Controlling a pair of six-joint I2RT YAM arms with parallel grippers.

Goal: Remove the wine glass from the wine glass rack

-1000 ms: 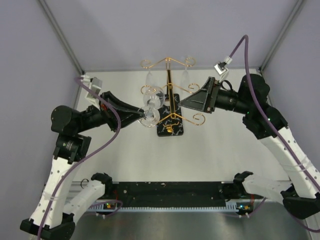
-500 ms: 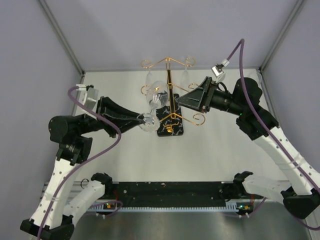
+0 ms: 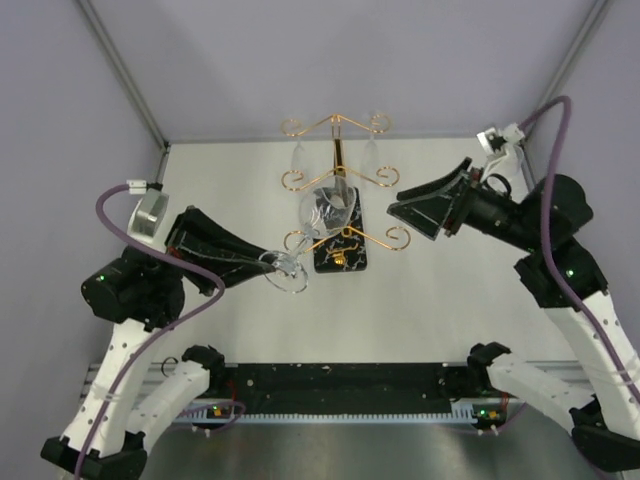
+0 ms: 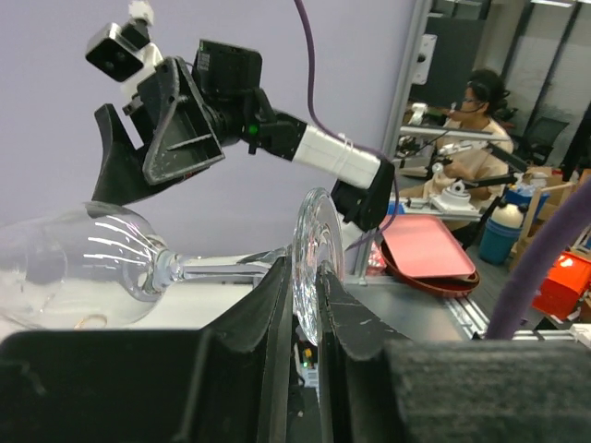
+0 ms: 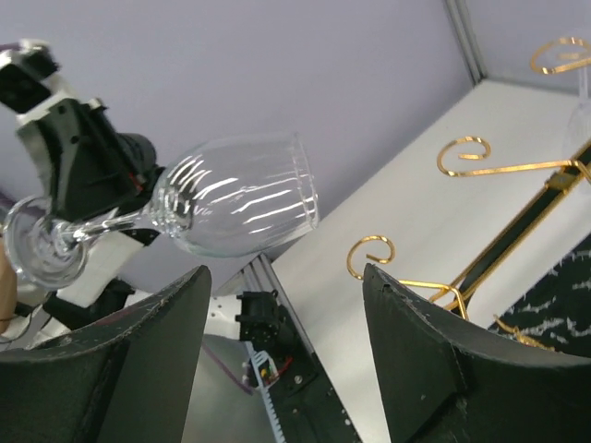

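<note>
The left fingers [image 4: 270,323] clamp the wine glass [image 5: 235,208] by its foot, bowl seemingly clear of the rack [image 3: 340,250] beyond them, while the right fingers [image 5: 425,369] stand spread and empty.

We see our left hand [image 4: 309,277] pinching the round foot of the wine glass [image 4: 102,268], which lies sideways, stem level and bowl to the left. The right hand [image 4: 157,138] shows above the bowl, not touching it. Far behind are a seated person [image 4: 480,106] and a red tray [image 4: 429,258].
</note>
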